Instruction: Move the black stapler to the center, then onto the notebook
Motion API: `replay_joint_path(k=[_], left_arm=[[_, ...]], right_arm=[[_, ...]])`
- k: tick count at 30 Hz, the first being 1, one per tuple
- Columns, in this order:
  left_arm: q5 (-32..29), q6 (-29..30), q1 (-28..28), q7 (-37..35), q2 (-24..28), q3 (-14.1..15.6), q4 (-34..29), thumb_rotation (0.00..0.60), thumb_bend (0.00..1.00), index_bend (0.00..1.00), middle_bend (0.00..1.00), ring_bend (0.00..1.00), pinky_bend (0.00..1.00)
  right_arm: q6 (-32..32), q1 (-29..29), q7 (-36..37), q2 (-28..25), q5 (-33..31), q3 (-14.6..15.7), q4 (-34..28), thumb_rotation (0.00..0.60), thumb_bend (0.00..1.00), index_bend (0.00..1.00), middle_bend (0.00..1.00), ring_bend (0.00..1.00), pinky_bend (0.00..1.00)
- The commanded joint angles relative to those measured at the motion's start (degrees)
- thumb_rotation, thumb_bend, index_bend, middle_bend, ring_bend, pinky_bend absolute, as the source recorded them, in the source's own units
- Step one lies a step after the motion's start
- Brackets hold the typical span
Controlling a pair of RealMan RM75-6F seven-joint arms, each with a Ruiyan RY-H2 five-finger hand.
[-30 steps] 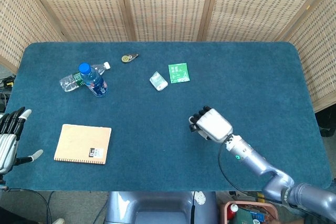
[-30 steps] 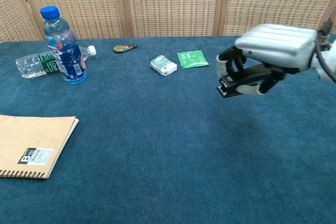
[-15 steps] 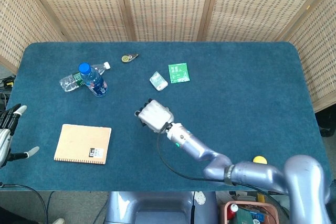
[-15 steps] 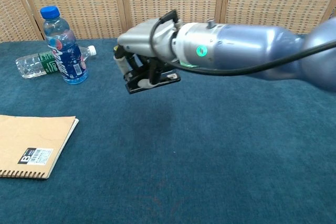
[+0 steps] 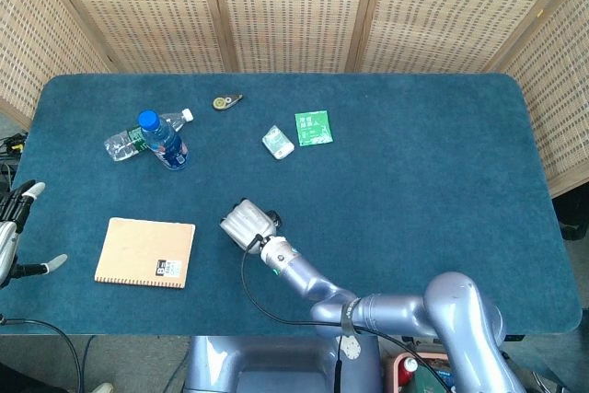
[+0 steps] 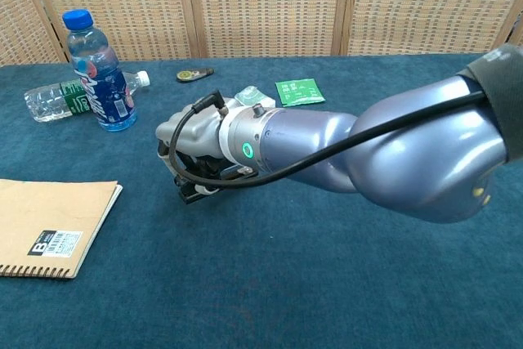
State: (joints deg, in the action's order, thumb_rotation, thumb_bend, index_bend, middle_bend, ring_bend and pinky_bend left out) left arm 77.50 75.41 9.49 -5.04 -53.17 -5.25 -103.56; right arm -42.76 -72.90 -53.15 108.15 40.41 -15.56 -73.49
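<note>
Surface: I see a blue cloth table (image 5: pixel 433 154) with wicker screens (image 5: pixel 285 6) behind.
Left hand (image 5: pixel 11 236): at the 9 o'clock edge, partly cut off; fingers spread, holding nothing.
Notebook (image 5: pixel 145 252): tan, flat at 8 o'clock.
Right hand (image 6: pixel 196 149): near the centre, fingers opening to let go of the stapler (image 6: pixel 196 192).
Stapler: black, mostly hidden under my fingers; I cannot tell whether it touches the cloth.

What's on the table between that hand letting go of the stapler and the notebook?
Nothing: only bare blue cloth lies between the right hand, letting go of the black stapler, and the notebook, plainest in the head view.
</note>
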Motion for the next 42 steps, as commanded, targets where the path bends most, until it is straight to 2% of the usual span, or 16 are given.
replay_joint_path(k=[1, 4, 8, 12, 16, 19, 21, 24, 28, 33, 37, 39, 42], left_arm=[[-0.1, -0.1, 0.1, 0.1, 0.0, 0.1, 0.0, 0.6, 0.08, 0.0, 0.0, 0.0, 0.0], [-0.4, -0.3, 0.2, -0.2, 0.0, 0.0, 0.1, 0.6, 0.08, 0.0, 0.0, 0.0, 0.0], [-0.6, -0.7, 0.5, -0.4, -0.2, -0.1, 0.4, 0.6, 0.09, 0.0, 0.0, 0.0, 0.0], [0.5, -0.7, 0.9, 0.1, -1.1, 0.0, 1.1, 0.6, 0.09, 0.0, 0.0, 0.0, 0.0], [1.5, -1.0, 1.4, 1.0, -2.3, 0.5, 1.8, 0.6, 0.09, 0.0, 0.0, 0.0, 0.0], [2.1, -1.5, 1.9, 1.8, -3.2, 0.8, 2.1, 0.6, 0.09, 0.0, 0.0, 0.0, 0.0], [2.6, -1.8, 2.3, 2.4, -4.2, 0.9, 2.5, 0.6, 0.09, 0.0, 0.0, 0.0, 0.0], [2.9, -2.6, 3.0, 3.2, -5.8, 1.1, 3.1, 0.6, 0.09, 0.0, 0.0, 0.0, 0.0], [5.9, -4.9, 5.6, 6.9, -7.7, 1.7, 5.1, 0.6, 0.09, 0.0, 0.0, 0.0, 0.0], [11.9, -7.8, 10.4, 9.0, -10.4, 1.7, 10.5, 0.6, 0.09, 0.0, 0.0, 0.0, 0.0], [20.6, -8.8, 15.6, 6.7, -12.4, 2.0, 16.5, 0.6, 0.09, 0.0, 0.0, 0.0, 0.0], [28.3, -8.0, 19.8, 4.6, -14.4, 2.8, 22.6, 0.6, 0.09, 0.0, 0.0, 0.0, 0.0], [36.7, -4.9, 24.8, 0.1, -18.2, 4.2, 32.8, 0.6, 0.09, 0.0, 0.0, 0.0, 0.0]], right_arm=[[-1.0, -0.5, -0.3, -1.6, -2.6, 1.0, -2.6, 0.6, 0.02, 0.12, 0.07, 0.05, 0.24], [-3.2, -0.3, -0.6, -3.6, -1.6, 1.6, -5.5, 0.6, 0.02, 0.12, 0.05, 0.03, 0.22], [-7.3, 1.0, -1.2, -9.3, 1.0, 2.5, -13.4, 0.6, 0.02, 0.12, 0.05, 0.03, 0.22], [-12.6, 5.2, 0.4, -18.4, 7.2, 4.7, -22.5, 0.6, 0.02, 0.12, 0.05, 0.03, 0.19], [-17.7, 12.6, 7.7, -27.9, 17.8, 9.4, -26.6, 0.6, 0.02, 0.12, 0.05, 0.01, 0.15], [-22.2, 18.6, 15.3, -32.8, 25.9, 13.3, -25.2, 0.6, 0.02, 0.12, 0.05, 0.0, 0.13], [-26.3, 23.7, 23.3, -35.6, 32.0, 16.4, -22.0, 0.6, 0.02, 0.12, 0.05, 0.0, 0.12], [-32.6, 31.1, 33.2, -38.2, 37.2, 20.3, -16.0, 0.6, 0.0, 0.12, 0.05, 0.0, 0.11], [-38.2, 38.6, 37.8, -38.1, 40.7, 23.8, -7.0, 0.6, 0.0, 0.12, 0.02, 0.0, 0.08], [-40.9, 46.0, 45.4, -37.0, 37.6, 23.8, -4.4, 0.6, 0.0, 0.08, 0.0, 0.0, 0.04], [-42.6, 50.4, 46.7, -36.8, 34.6, 22.9, -5.8, 0.6, 0.0, 0.07, 0.0, 0.0, 0.03], [-44.0, 52.4, 47.6, -36.6, 33.7, 21.9, -6.4, 0.6, 0.0, 0.07, 0.0, 0.0, 0.03], [-44.5, 53.7, 48.3, -36.9, 34.1, 21.0, -6.1, 0.6, 0.0, 0.07, 0.0, 0.0, 0.02]])
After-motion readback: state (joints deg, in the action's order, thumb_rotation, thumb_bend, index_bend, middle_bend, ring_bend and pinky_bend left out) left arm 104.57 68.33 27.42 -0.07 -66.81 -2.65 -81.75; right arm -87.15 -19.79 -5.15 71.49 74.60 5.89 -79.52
